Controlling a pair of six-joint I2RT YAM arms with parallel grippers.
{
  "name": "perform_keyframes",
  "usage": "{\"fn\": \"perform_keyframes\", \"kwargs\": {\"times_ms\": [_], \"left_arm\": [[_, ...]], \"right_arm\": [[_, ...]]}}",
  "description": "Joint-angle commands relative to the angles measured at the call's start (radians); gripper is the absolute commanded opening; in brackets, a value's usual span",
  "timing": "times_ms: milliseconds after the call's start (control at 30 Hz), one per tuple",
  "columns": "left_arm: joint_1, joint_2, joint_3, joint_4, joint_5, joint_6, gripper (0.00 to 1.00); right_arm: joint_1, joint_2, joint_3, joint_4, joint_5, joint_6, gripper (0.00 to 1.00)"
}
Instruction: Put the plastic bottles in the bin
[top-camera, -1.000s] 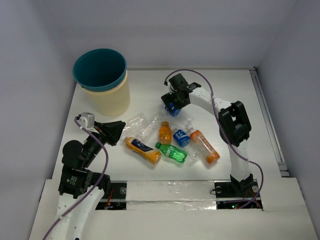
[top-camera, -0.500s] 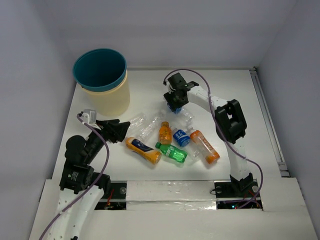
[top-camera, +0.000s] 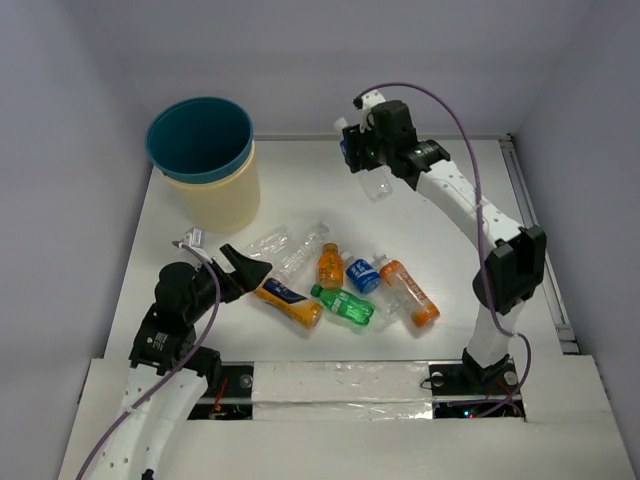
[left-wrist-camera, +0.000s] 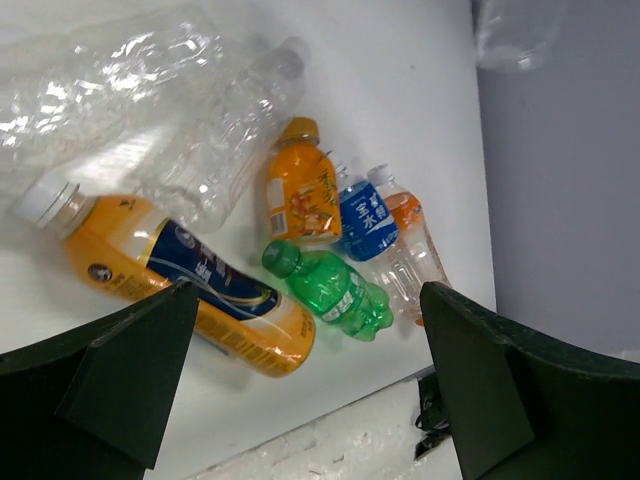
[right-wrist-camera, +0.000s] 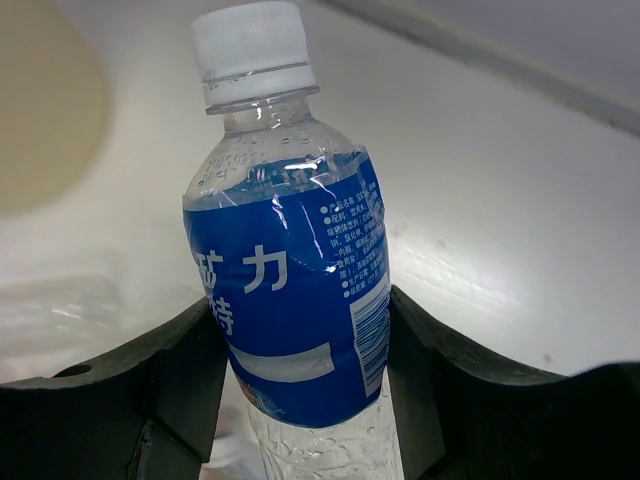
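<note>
Stretching the right arm far out, up over the back of the table. Squeezing a blue-label bottle tight in the right gripper, in the air to the right of the bin, not over it. Bending the left arm low, with the left gripper spread wide and empty, near the big orange bottle. Lying in a bunch mid-table: the other bottles.
</note>
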Motion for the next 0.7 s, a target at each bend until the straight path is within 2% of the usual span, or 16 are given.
{"fn": "perform_keyframes", "kwargs": {"times_ms": [0,67,167,267,467,533,567,667], "left_arm": [[-0.018,0.009,0.003,-0.106,-0.046,-0.069,0.93],[-0.049,0.033,-0.009,-0.131,-0.057,-0.102,0.93],[-0.104,0.074,-0.004,-0.169,-0.115,-0.127,0.94],[-0.136,0.142,0.028,-0.223,-0.160,-0.132,0.99],[-0.187,0.249,0.060,-0.285,-0.197,-0.161,0.99],[-0.187,0.277,0.059,-0.285,-0.204,-0.173,0.99],[-0.187,0.288,0.056,-0.283,-0.205,-0.175,0.99],[-0.187,0.305,0.031,-0.260,-0.197,-0.193,0.99]], "right_arm": [[0.002,-0.094,0.074,0.195,-0.180,0.102,0.45],[0.014,-0.100,0.097,0.311,-0.276,0.196,0.45],[0.066,-0.074,0.166,0.475,-0.320,0.291,0.45],[0.119,-0.005,0.255,0.651,-0.315,0.395,0.46],[0.176,0.228,0.535,0.842,-0.274,0.556,0.47],[0.209,0.291,0.606,0.905,-0.268,0.592,0.48],[0.220,0.325,0.705,0.929,-0.254,0.606,0.48],[0.263,0.443,0.824,0.969,-0.171,0.575,0.51]]}}
